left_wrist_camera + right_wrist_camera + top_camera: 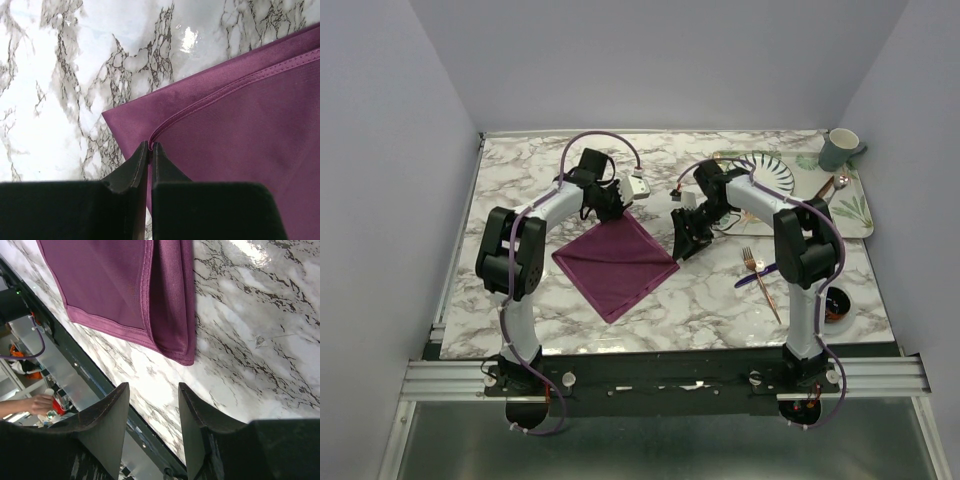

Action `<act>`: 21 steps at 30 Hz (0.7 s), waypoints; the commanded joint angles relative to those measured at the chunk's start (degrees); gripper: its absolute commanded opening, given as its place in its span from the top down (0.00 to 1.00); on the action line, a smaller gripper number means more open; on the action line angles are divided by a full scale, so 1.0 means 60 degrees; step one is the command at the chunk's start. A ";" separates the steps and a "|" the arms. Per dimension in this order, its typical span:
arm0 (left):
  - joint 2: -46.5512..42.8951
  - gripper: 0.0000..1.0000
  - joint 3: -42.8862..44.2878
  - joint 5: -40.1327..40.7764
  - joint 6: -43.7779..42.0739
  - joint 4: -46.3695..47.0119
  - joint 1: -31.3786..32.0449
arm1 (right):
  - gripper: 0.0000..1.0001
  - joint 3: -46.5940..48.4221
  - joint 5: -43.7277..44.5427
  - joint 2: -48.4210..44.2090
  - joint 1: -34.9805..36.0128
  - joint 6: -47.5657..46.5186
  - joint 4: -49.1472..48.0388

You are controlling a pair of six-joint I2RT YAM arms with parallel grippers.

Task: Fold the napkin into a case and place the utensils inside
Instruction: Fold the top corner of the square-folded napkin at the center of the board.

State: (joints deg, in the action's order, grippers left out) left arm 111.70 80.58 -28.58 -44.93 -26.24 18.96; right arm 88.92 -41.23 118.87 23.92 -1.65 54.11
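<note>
The plum-purple napkin [617, 262] lies folded in a diamond on the marble table. My left gripper [609, 212] is at its far corner, jaws shut on the hem of the upper layer [150, 145] of the napkin [240, 125]. My right gripper [683, 243] hovers open just off the napkin's right corner, with nothing between its fingers. In the right wrist view the napkin [110, 285] ends in a corner a little ahead of the right gripper [152, 390]. The copper fork [765, 285] and dark blue knife [756, 278] lie crossed on the table to the right.
A patterned tray [855, 215] at the back right carries a plate [770, 170], a grey-green mug [840, 150] and a spoon [830, 187]. A small white dish [840, 305] sits near the right arm's base. The table's front edge runs well clear of the right gripper.
</note>
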 commanded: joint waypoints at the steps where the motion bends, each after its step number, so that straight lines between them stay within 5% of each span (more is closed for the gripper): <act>1: 0.0133 0.88 0.0208 -0.0144 0.0120 0.0301 -0.0069 | 0.48 0.0135 -0.0203 0.0242 -0.0046 -0.0179 0.0269; 11: 0.0309 0.81 0.0399 -0.0042 0.0178 0.0301 -0.0069 | 0.46 0.0121 -0.0276 0.0184 -0.0017 -0.0208 0.0313; 18: -0.0377 0.41 0.0516 0.0148 0.2007 0.1222 -0.0537 | 0.39 0.0296 -0.0481 -0.0239 -0.0032 -0.0384 0.0196; 21: -0.1241 0.27 0.0502 0.0134 0.2769 0.1356 -0.0830 | 0.27 0.0515 -0.0642 -0.0649 -0.0032 -0.0516 -0.0023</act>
State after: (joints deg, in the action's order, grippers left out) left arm 112.46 82.61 -28.05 -37.58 -22.59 17.15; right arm 89.03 -42.17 119.28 23.92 -2.76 54.76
